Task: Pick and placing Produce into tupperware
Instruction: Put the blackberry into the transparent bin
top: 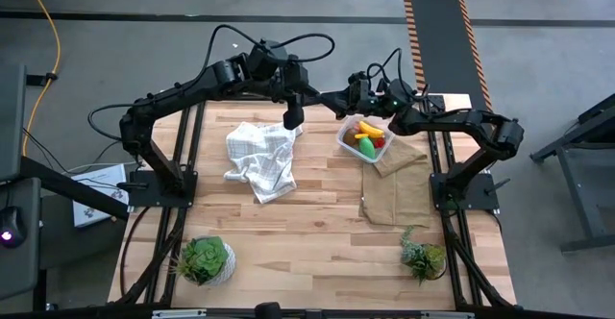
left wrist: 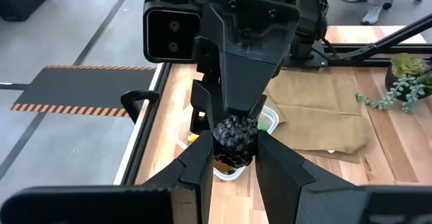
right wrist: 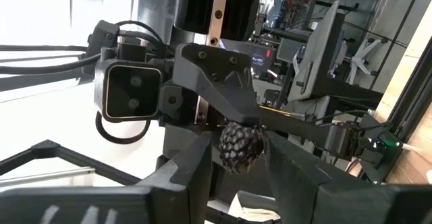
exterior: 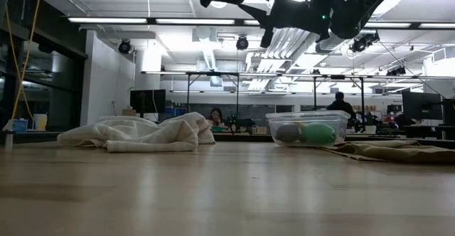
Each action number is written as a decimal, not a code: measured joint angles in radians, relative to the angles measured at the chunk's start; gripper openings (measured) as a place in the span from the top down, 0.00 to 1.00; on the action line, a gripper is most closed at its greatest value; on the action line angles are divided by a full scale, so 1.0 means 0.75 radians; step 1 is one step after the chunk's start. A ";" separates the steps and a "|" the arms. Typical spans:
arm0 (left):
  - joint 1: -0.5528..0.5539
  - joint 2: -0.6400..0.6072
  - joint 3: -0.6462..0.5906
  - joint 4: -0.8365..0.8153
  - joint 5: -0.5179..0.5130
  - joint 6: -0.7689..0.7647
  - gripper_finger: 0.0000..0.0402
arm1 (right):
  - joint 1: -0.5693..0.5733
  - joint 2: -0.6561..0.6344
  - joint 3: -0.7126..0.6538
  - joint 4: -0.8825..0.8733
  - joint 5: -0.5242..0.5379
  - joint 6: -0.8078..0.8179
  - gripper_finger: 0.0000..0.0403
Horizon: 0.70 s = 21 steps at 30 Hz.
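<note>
Item — dark berry (left wrist: 235,140): I see both the left gripper (left wrist: 233,158) and the right gripper (right wrist: 237,158) clamping it; tupperware (top: 364,138) contents partly hidden.

Near the worktop's (top: 317,223) far edge, the left hand (top: 292,117) and right hand (top: 338,101) meet beside the tupperware (top: 365,138) holding banana (top: 369,128) and green oval (top: 367,146).
</note>
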State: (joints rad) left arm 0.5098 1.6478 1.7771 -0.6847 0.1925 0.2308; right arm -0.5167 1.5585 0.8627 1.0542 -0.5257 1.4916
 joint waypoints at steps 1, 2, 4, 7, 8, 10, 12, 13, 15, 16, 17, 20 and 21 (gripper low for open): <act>0.000 0.000 0.000 0.000 -0.002 0.001 0.79 | 0.000 0.000 0.000 0.000 0.000 0.000 0.69; 0.000 0.000 0.000 0.000 -0.002 0.001 0.79 | 0.000 0.000 0.000 0.000 0.000 0.000 0.69; 0.000 0.000 0.000 0.000 -0.003 0.002 0.79 | 0.000 0.000 0.000 -0.001 -0.002 0.000 0.69; 0.000 0.000 0.000 0.000 -0.003 0.002 0.79 | 0.000 0.000 0.000 -0.004 -0.003 0.000 0.69; 0.000 0.000 0.000 0.000 -0.003 0.002 0.79 | 0.000 0.000 0.000 -0.005 -0.004 0.000 0.69; 0.000 0.000 0.000 0.001 -0.010 0.002 0.79 | 0.000 0.000 0.000 -0.005 -0.004 0.000 0.69; 0.000 0.000 0.000 0.001 -0.027 0.003 0.79 | 0.000 0.000 0.000 -0.006 -0.004 0.000 0.69; 0.000 0.000 0.000 0.002 -0.028 0.004 0.79 | 0.000 0.000 0.000 -0.006 -0.005 0.000 0.70; 0.000 0.000 0.000 0.003 -0.028 0.004 0.79 | 0.000 0.000 0.000 -0.006 -0.005 0.000 0.71; 0.000 0.000 0.000 0.003 -0.028 0.004 0.79 | 0.000 0.000 0.000 -0.006 -0.005 0.000 0.72; 0.000 0.000 0.000 0.004 -0.028 0.004 0.79 | 0.000 0.000 0.000 -0.007 -0.005 0.000 0.73; 0.000 0.000 0.000 0.004 -0.028 0.004 0.79 | 0.000 0.000 0.000 -0.008 -0.008 0.000 0.78; 0.000 0.000 0.000 0.004 -0.028 0.004 0.79 | 0.000 0.000 0.000 -0.008 -0.008 0.000 0.79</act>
State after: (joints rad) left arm 0.5098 1.6478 1.7771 -0.6815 0.1714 0.2341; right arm -0.5167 1.5585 0.8627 1.0485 -0.5314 1.4918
